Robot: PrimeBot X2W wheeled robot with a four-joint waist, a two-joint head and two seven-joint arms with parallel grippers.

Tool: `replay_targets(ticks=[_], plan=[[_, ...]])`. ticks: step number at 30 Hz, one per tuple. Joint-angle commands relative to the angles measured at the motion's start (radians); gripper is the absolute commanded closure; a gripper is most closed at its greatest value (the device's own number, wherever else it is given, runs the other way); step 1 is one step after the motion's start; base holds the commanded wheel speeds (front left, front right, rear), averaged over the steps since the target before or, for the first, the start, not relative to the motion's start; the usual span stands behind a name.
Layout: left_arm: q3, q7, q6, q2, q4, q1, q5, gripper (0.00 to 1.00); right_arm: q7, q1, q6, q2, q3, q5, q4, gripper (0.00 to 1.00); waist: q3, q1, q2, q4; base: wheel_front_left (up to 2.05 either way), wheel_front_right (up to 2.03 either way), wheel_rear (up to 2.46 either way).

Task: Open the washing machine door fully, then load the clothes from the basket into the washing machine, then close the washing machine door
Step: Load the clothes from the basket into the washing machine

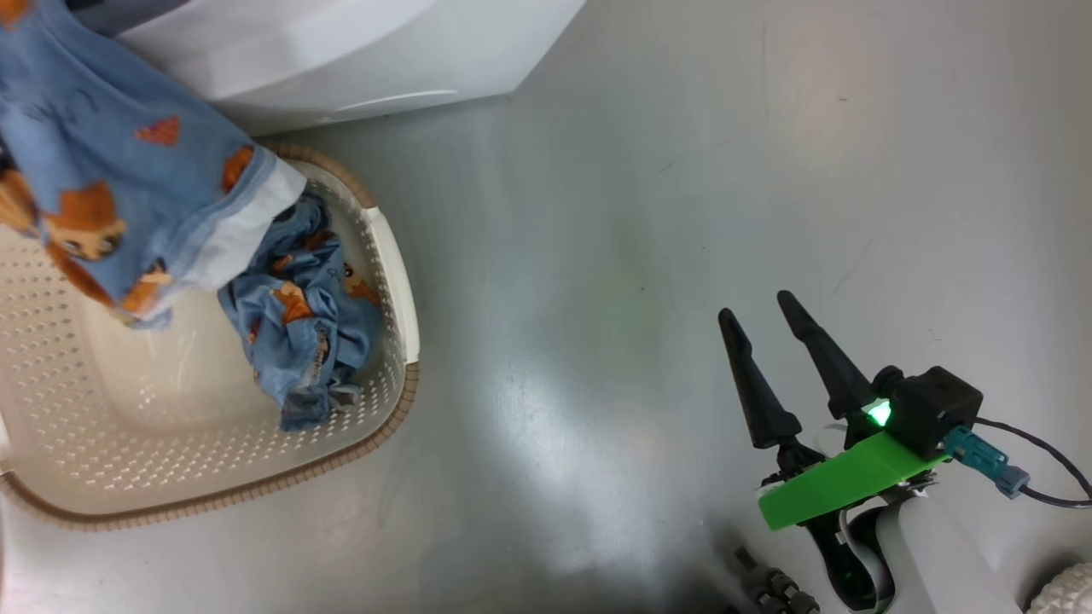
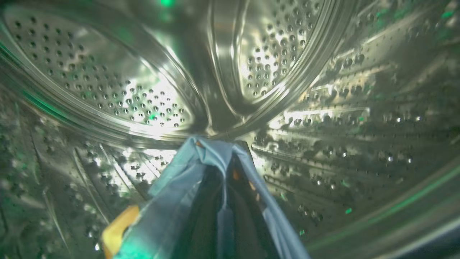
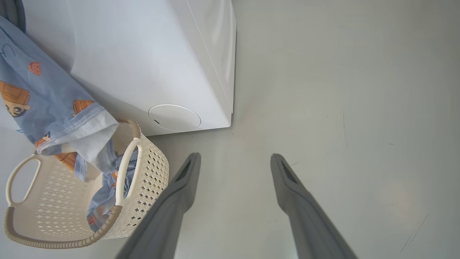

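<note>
One garment (image 2: 172,201) is clamped in the closed left gripper (image 2: 219,147) inside the drum (image 2: 107,90) of the washing machine (image 3: 143,54), its lower end hanging over the basket (image 1: 401,281). A second garment (image 1: 299,333) is heaped at the basket's right edge. The right gripper (image 1: 758,307) is spread wide and empty above the floor (image 1: 597,256).

Washing machine (image 3: 143,54): white box, round cap (image 3: 174,117) low on its front. Basket (image 3: 143,180) on the grey floor (image 3: 341,90), just beside the machine's lower front. Blue garment (image 3: 46,104) hangs before the machine, over the basket. Second garment (image 3: 104,201) lies crumpled inside. Right claw (image 3: 235,156) near the machine's corner, fingers spread wide over the floor.
</note>
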Motion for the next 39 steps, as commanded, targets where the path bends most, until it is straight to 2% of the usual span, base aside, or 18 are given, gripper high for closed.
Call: replay_targets(ticks=[1, 6, 10, 11, 12, 13, 25, 39], plan=[[-0.003, -0.025, 0.015, 0.058, -0.067, -0.05, 0.024, 1.0, -0.012, 0.013, 0.003, -0.002, 0.033, 0.013, -0.014, 0.0, 0.004, -0.0001, 0.0, -0.009, 0.0, 0.0, 0.0], [-0.008, -0.032, 0.016, 0.069, -0.275, -0.057, 0.051, 1.0, -0.012, 0.002, 0.003, -0.001, 0.047, 0.022, -0.011, 0.0, 0.016, -0.0001, 0.0, -0.028, 0.0, 0.0, 0.0], [0.002, -0.032, 0.009, 0.067, -0.302, -0.011, 0.044, 1.0, -0.012, -0.001, 0.003, 0.0, 0.051, 0.027, -0.001, 0.0, 0.01, -0.0001, 0.0, -0.037, 0.0, 0.0, 0.0], [0.006, -0.032, 0.007, 0.063, -0.281, 0.0, 0.037, 0.85, -0.012, -0.002, 0.003, 0.0, 0.052, 0.028, 0.002, 0.0, 0.008, -0.0001, 0.0, -0.037, 0.0, 0.0, 0.0], [0.009, -0.032, 0.006, 0.06, -0.26, 0.007, 0.031, 0.52, -0.012, -0.003, 0.003, 0.0, 0.052, 0.029, 0.005, 0.0, 0.005, -0.0001, 0.0, -0.037, 0.0, 0.0, 0.0], [0.011, -0.032, 0.005, 0.058, -0.24, 0.013, 0.028, 0.0, -0.012, -0.004, 0.003, 0.0, 0.052, 0.03, 0.007, 0.0, 0.003, -0.0001, 0.0, -0.036, 0.0, 0.0, 0.0], [0.008, -0.032, -0.011, 0.027, -0.121, 0.014, 0.008, 0.0, -0.012, -0.025, 0.003, -0.004, 0.05, 0.031, 0.01, 0.0, -0.019, -0.0001, 0.0, -0.001, 0.0, 0.0, 0.0], [0.024, -0.032, -0.023, -0.018, -0.151, 0.123, -0.021, 0.0, -0.012, -0.037, 0.003, -0.017, 0.026, 0.007, 0.001, 0.0, -0.087, -0.0001, 0.0, 0.064, 0.0, 0.0, 0.0]])
